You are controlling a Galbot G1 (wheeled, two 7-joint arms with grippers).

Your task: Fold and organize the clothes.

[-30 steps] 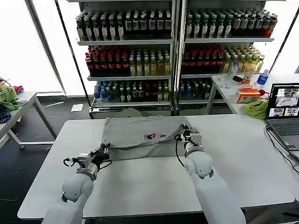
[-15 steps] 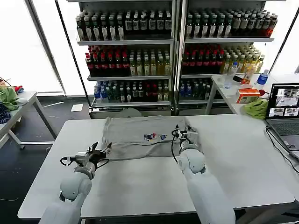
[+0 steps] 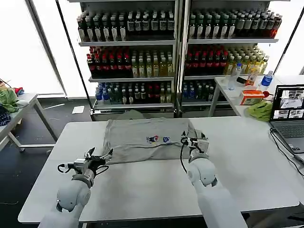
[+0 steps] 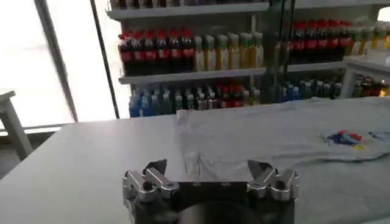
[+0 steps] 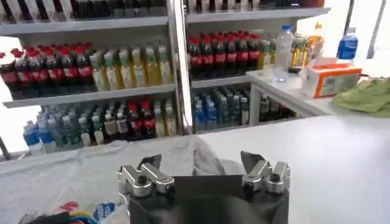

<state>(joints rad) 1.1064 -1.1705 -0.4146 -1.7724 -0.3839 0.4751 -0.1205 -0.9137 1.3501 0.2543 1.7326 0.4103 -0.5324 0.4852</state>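
t-shirt (image 3: 145, 140): a light grey short-sleeved garment is laid flat on the worktop (image 3: 142, 185), toward the 12 o'clock edge; its lower part is doubled up over the body, and a small multicoloured chest print (image 3: 158, 139) is seen near the middle.
t-shirt in the wrist views: the grey cloth (image 4: 286, 137) is spread ahead of the left gripper with the print on it; a bunched grey fold (image 5: 195, 159) is seen just beyond the right gripper.
left gripper (image 3: 105, 155): it is held low at the shirt's 8 o'clock corner, just beside the cloth edge; its fingers (image 4: 155, 167) are spread apart and nothing is gripped between them.
right gripper (image 3: 194, 140): it is placed at the shirt's 3 o'clock edge, over the folded sleeve area; its fingers (image 5: 251, 161) are parted, with no cloth pinched between them.
shelves (image 3: 175, 52): rows of bottled drinks are racked behind the worktop at 12 o'clock.
laptop (image 3: 288, 114): it is open at the 3 o'clock side, with a green cloth (image 3: 261, 110) beside it on a further table.
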